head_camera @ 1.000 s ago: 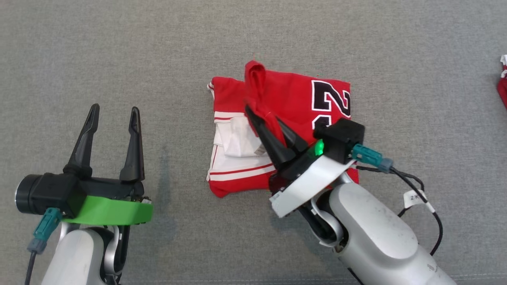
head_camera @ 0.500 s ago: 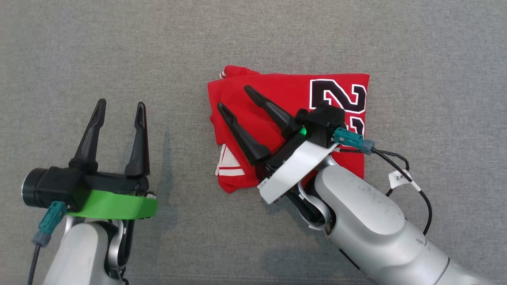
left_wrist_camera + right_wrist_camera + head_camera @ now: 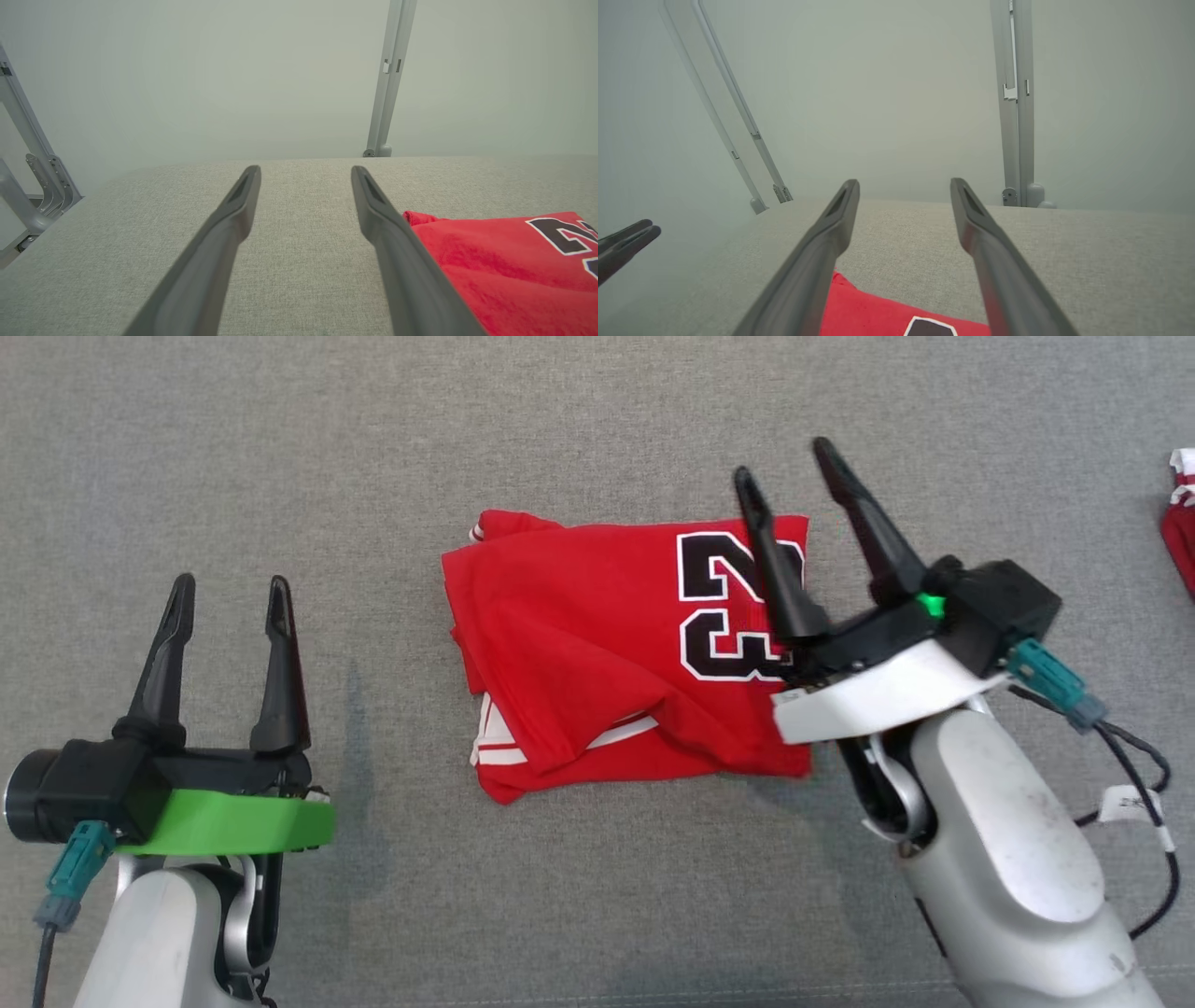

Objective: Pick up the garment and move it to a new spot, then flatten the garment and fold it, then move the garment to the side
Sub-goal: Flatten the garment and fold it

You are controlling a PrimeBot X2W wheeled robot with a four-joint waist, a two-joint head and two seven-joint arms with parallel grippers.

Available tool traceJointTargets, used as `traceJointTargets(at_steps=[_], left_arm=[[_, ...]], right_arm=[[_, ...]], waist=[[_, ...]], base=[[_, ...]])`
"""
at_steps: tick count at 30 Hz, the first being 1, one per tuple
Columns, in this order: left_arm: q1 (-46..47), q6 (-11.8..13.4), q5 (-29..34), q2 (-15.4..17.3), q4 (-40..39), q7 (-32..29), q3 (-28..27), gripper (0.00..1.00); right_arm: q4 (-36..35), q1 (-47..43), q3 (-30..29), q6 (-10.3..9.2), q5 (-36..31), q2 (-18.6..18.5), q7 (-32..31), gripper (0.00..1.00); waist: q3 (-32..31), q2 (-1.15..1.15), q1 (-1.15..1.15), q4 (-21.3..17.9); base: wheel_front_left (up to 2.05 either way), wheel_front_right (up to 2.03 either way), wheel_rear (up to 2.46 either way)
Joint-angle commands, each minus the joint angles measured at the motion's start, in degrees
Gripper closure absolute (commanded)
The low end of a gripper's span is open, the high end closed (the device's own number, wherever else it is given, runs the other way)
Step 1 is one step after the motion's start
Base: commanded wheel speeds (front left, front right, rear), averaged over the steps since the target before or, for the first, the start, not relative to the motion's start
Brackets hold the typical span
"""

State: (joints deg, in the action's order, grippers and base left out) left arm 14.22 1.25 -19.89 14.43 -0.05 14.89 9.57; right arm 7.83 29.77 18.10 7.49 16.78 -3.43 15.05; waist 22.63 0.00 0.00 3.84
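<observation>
The garment [image 3: 579, 635] is a red jersey with a black 23 outlined in white, lying folded on the grey fabric surface [image 3: 597, 420]. Its red edge also shows at the lower right of the left wrist view [image 3: 504, 261] and at the bottom of the right wrist view [image 3: 887, 312]. My right gripper [image 3: 782, 459] hovers open over the garment's right edge, fingers pointing away from me, holding nothing. My left gripper [image 3: 227, 583] stands open and empty well to the garment's left.
Another red and white piece of cloth [image 3: 1181, 527] lies at the far right edge. Grey metal frame posts [image 3: 1013, 102] rise beyond the far edge of the surface. A cable [image 3: 1134, 775] hangs from my right wrist.
My right gripper opened and let go of the garment's flap, which fell flat over the white part. It then swung right to the garment's right edge. The camera shifted slightly.
</observation>
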Motion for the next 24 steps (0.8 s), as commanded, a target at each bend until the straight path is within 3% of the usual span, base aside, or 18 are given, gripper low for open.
traceJointTargets(at_steps=[1, 6, 9, 24], left_arm=[[-1.04, 0.38, -0.04, 0.57, -0.32, 0.27, -0.42, 0.0], [-2.31, 0.98, -0.57, 0.85, -0.5, 0.28, -1.39, 0.0], [-3.25, 1.5, -0.98, 0.85, -0.87, 0.07, -1.67, 0.0], [-5.82, 2.59, -1.08, 1.64, -2.36, -1.83, -0.95, 0.0]], right_arm=[[-0.75, -2.81, -3.46, -0.01, -1.67, -1.53, 0.16, 0.0], [-2.34, -8.88, -12.69, -0.01, -4.3, -4.1, -0.48, 0.0], [-3.18, -11.41, -15.36, -0.01, -4.63, -4.78, -1.27, 0.0], [-4.34, -15.8, -16.48, -0.01, -3.76, -5.07, -3.11, 0.0]], waist=[[-0.96, 0.0, 0.0, -0.92], [-2.27, 0.0, 0.0, -1.73], [-3.23, 0.0, 0.0, -2.18], [-6.63, 0.0, 0.0, -2.62]], base=[[0.0, 0.0, 0.0], [0.0, 0.0, 0.0], [0.0, 0.0, 0.0], [0.0, 0.0, 0.0]])
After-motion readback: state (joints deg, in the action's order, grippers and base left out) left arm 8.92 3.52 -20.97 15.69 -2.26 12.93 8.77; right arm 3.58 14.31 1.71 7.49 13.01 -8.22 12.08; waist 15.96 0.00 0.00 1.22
